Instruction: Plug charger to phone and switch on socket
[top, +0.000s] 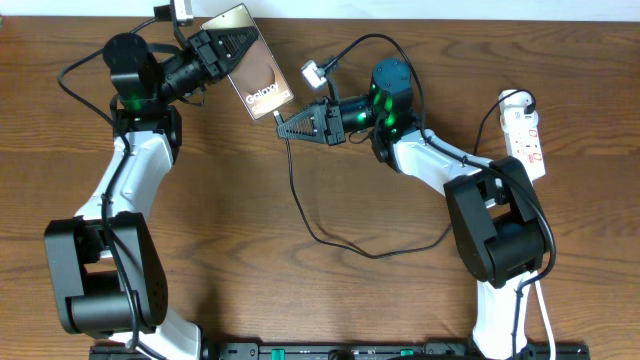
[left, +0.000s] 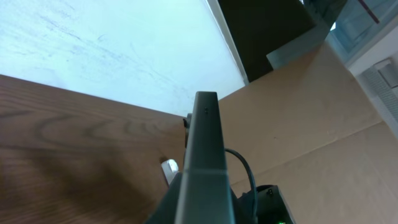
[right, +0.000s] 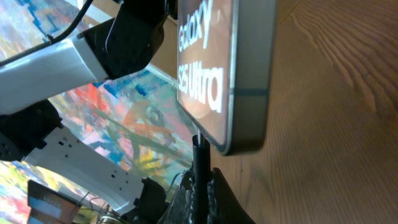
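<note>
My left gripper (top: 228, 55) is shut on the phone (top: 252, 72) and holds it tilted above the table's far middle; "Galaxy" lettering shows on its brownish face. In the left wrist view the phone (left: 205, 162) is seen edge-on. My right gripper (top: 288, 125) is shut on the charger's plug end (right: 200, 168), its tip just short of the phone's bottom edge (right: 245, 144). The black charger cable (top: 330, 235) loops down over the table. The socket (top: 524, 132), a white power strip, lies at the far right.
My right arm's small white wrist camera is behind the phone and shows in the left wrist view (left: 169, 169). The white cord runs down the right side past the right arm's base (top: 500, 230). A white wall lies beyond the table's far edge.
</note>
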